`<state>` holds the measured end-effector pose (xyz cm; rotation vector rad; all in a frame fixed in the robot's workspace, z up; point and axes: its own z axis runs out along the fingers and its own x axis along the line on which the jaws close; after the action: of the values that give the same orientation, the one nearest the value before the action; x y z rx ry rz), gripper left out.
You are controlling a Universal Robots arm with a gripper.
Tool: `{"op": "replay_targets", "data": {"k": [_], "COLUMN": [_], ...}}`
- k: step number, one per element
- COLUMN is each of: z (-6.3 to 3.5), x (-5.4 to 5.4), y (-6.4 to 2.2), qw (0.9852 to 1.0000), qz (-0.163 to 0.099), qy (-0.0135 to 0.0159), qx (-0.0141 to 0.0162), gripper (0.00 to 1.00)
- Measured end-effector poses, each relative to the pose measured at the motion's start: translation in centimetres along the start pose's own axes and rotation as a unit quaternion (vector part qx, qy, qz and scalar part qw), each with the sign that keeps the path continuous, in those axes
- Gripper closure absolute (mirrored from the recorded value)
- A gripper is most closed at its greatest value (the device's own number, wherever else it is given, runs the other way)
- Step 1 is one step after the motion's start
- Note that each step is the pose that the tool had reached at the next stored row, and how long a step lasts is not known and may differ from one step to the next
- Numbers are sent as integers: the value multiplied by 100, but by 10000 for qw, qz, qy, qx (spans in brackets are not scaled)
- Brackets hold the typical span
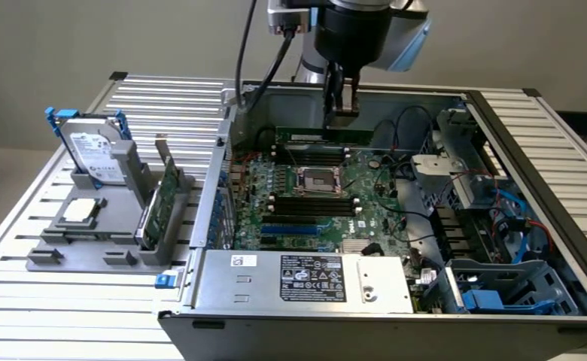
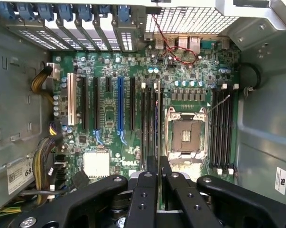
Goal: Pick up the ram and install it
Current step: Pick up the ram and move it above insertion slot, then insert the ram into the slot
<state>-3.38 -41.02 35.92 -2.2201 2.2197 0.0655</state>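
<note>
I held the ram [image 2: 158, 123] between my fingers [image 2: 143, 190], which were nearly closed and pinched flat against its two broad faces. My gripper [image 2: 158, 178] had nothing else in it. The ram stood on edge inside the computer case [image 2: 263, 133], over the motherboard [image 2: 109, 147]. It ran parallel to the black memory slots [image 2: 146, 128] beside the processor socket [image 2: 184, 135], in line with that bank. Handling, as I judged it: the stick was light and thin, and stiff along its length, but liable to crack if bent sideways or twisted. Its faces looked smooth enough to slide in a loose pinch, and the chips and the contact edge were the fragile parts. The proper hold was therefore on the flat faces near the top edge, clear of the contacts, so that any force ran straight down through the board. Limits of observation: in the wrist view I saw the ram edge-on, as a thin line, so its chips and notch could not be made out. In that view its lower edge and the slot beneath were covered by the stick itself. It had not touched the slot or gone part-way in, but hung well above. The end latches were too small to read. In the exterior view the spot where my fingertips met the stick was dark, and I could not settle where along its length I gripped it.
</note>
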Motion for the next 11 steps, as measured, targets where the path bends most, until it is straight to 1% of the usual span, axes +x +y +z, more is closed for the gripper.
{"op": "replay_targets", "data": {"k": [4, 5, 11], "z": [55, 55, 55], "x": [-6, -6, -6], "y": [-2, -2, -2], "qw": [10000, 10000, 10000], "qz": [46, 46, 47], "qy": [12, 15, 15], "qx": [3, 2, 2], "gripper": [86, 86, 86]}}
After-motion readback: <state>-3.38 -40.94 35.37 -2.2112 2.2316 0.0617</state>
